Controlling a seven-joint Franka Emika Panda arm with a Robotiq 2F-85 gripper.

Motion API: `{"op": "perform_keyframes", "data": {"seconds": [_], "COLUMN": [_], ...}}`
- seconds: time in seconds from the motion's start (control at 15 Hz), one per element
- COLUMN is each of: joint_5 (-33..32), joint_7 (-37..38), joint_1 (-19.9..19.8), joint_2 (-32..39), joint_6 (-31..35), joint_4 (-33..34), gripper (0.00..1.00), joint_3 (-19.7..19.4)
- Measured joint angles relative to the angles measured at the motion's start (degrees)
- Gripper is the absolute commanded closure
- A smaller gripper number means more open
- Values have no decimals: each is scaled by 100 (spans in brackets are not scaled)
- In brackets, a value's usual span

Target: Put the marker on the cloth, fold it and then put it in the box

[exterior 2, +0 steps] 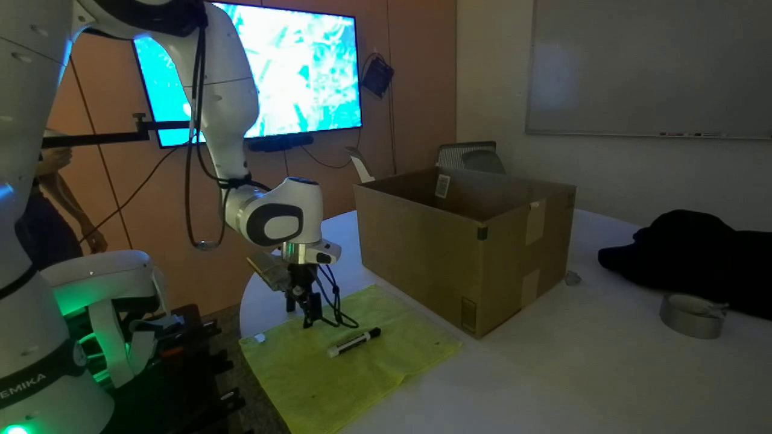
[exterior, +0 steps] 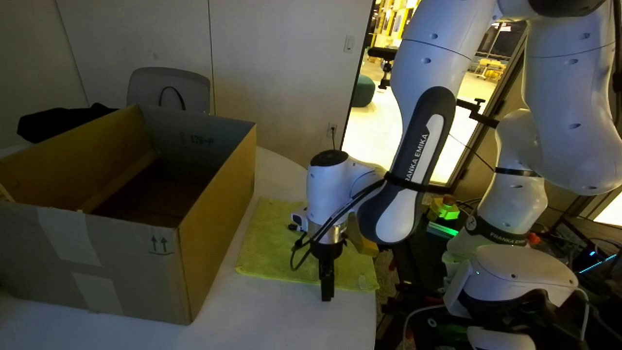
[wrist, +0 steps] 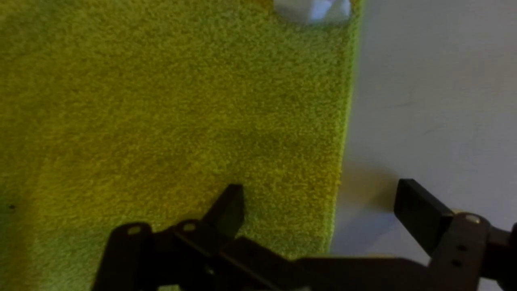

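While one gripper (wrist: pixel 319 192) straddles the edge of one cloth (exterior 2: pixel 353 380), jaws wide apart, one marker (exterior 2: pixel 354 342) lies on that cloth — and just beside, one box (exterior 2: pixel 422 259), a white label (exterior 2: pixel 442 186) showing inside!

spread fingers (wrist: pixel 422 218) straddle an edge of the yellow-green cloth (wrist: pixel 161 113).

The rounded white Franka Emika Panda arm (exterior: pixel 432 24) has screw recesses (exterior: pixel 426 61), a dark panel (exterior: pixel 440 99) lettered FRANKA EMIKA, black cables (exterior 2: pixel 199 66), a silver collar (exterior: pixel 335 235) and black jaws.
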Motion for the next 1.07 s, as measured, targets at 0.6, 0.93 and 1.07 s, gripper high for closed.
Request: {"op": "perform_keyframes", "data": {"seconds": [0.6,0.93,1.07], "joint_5": [-7,-45,-44], "joint_7": [-26,-31,-33], "joint_1": [-3,6,-35], "joint_2": [-29,-132,-305], "joint_6": [-12,-16,-16], "joint_4": [53,27,-47], "gripper": [94,97,96], "joint_3": [-83,-307,-401]}}
